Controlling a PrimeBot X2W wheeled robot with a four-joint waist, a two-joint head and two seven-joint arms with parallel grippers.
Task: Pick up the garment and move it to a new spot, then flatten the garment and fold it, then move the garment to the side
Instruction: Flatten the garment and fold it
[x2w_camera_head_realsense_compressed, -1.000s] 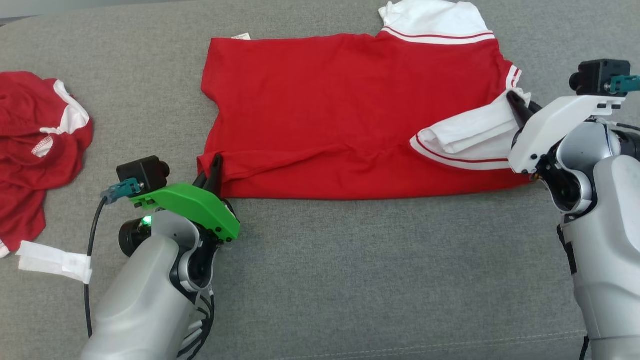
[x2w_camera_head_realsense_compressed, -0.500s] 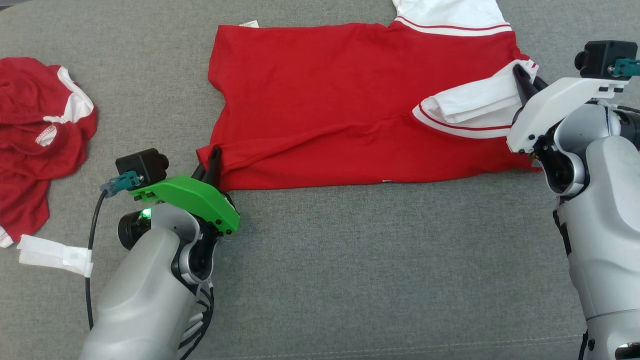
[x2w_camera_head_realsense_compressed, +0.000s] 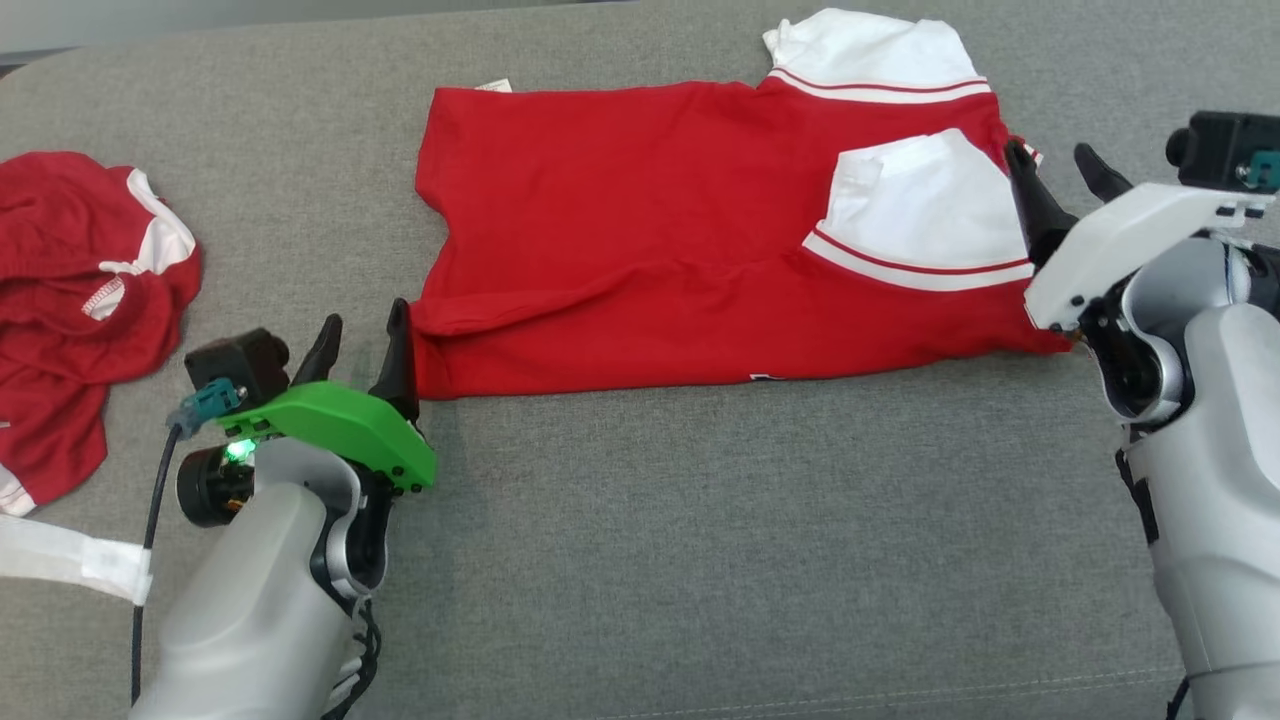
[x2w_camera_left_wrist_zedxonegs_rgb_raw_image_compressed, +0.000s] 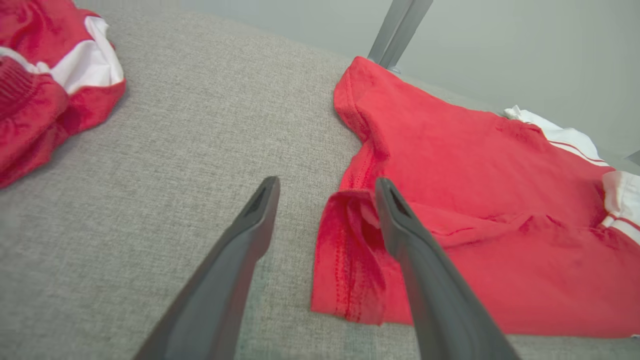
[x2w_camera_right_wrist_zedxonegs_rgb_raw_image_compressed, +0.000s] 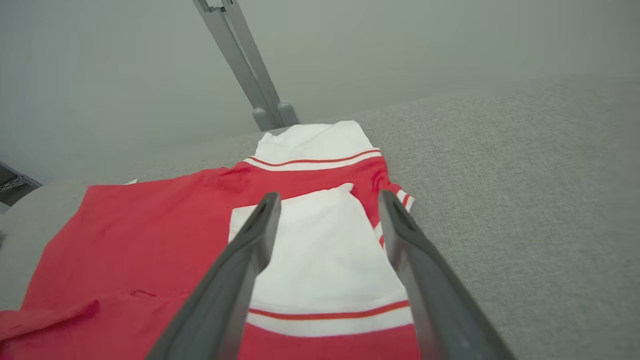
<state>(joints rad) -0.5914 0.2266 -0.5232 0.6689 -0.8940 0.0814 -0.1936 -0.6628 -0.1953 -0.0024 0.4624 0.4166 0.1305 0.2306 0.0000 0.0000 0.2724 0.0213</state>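
The garment (x2w_camera_head_realsense_compressed: 640, 230) is a red shirt with white, red-striped sleeves, lying flat and folded on the grey cushion (x2w_camera_head_realsense_compressed: 700, 550). One white sleeve (x2w_camera_head_realsense_compressed: 920, 210) lies folded over the red body at its right end. My left gripper (x2w_camera_head_realsense_compressed: 362, 330) stands open at the garment's lower left corner, its right finger beside the bunched hem (x2w_camera_left_wrist_zedxonegs_rgb_raw_image_compressed: 350, 250). My right gripper (x2w_camera_head_realsense_compressed: 1050, 160) is open at the garment's right edge, next to the folded sleeve (x2w_camera_right_wrist_zedxonegs_rgb_raw_image_compressed: 320, 250). In the wrist views, the left gripper (x2w_camera_left_wrist_zedxonegs_rgb_raw_image_compressed: 326, 187) and the right gripper (x2w_camera_right_wrist_zedxonegs_rgb_raw_image_compressed: 328, 197) hold nothing between their fingers.
A second red and white garment (x2w_camera_head_realsense_compressed: 80, 290) lies crumpled at the far left, also in the left wrist view (x2w_camera_left_wrist_zedxonegs_rgb_raw_image_compressed: 45, 75). A white strip (x2w_camera_head_realsense_compressed: 70, 560) lies near the left arm. Grey metal legs (x2w_camera_right_wrist_zedxonegs_rgb_raw_image_compressed: 250, 70) stand behind the cushion's far edge.
Both grippers have opened and let go of the garment. The white sleeve now lies flat on the red body. The left gripper has backed off slightly to the left.
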